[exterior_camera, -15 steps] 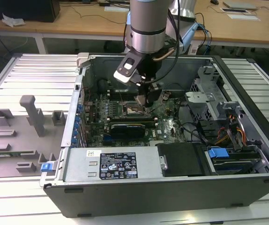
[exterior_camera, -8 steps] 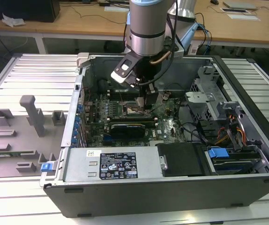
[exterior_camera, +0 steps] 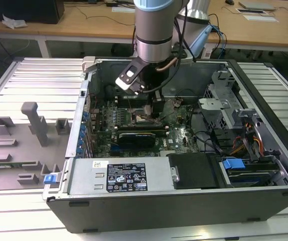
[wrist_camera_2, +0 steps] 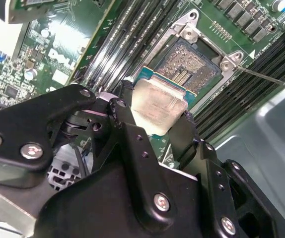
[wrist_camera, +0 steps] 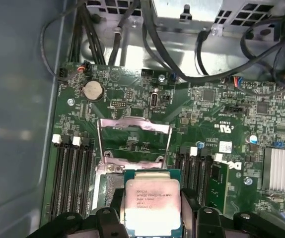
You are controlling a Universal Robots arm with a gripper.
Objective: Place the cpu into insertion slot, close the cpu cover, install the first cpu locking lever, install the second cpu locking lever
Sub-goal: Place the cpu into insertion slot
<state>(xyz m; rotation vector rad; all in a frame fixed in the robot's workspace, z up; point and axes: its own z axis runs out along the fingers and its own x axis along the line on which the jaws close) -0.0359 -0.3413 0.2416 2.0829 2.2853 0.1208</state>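
Clamped the gripper [wrist_camera_2: 156,110] on the cpu [wrist_camera_2: 158,99], one black finger pressed against each side, silver top facing up. Held the chip low inside the open computer case [exterior_camera: 184,213], just over the near edge of the insertion slot [wrist_camera_2: 192,67], gold contacts bare. Found the cpu cover [wrist_camera: 134,122] swung up beyond the slot, not closed.

Rear: wooden desks [exterior_camera: 84,22] | Work surface: ribbed metal table [exterior_camera: 38,80] — light grey

Slatted table [exterior_camera: 38,75] bears computer case [exterior_camera: 134,208] and fixtures [exterior_camera: 36,123].
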